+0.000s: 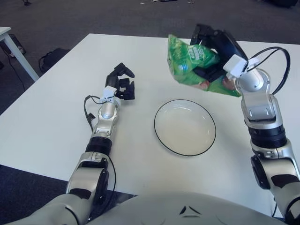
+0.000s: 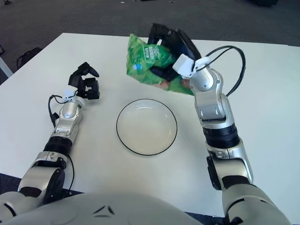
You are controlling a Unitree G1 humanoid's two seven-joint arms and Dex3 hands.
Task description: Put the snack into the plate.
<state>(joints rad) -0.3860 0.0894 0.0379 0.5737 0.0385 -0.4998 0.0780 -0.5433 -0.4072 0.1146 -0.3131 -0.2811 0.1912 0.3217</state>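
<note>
Your right hand is clenched around the snack, a green bag held in the air beyond the far rim of the plate, fingers wrapped over its right half. It looks light, soft and crinkly, likely slippery and apt to sag or crush, so you would do well to keep hold across the middle of the bag rather than a corner. Its long axis runs far-left to near-right, tilted, the free end pointing far-left; your left hand shows empty, fingers loosely curled, left of the plate over the counter.
</note>
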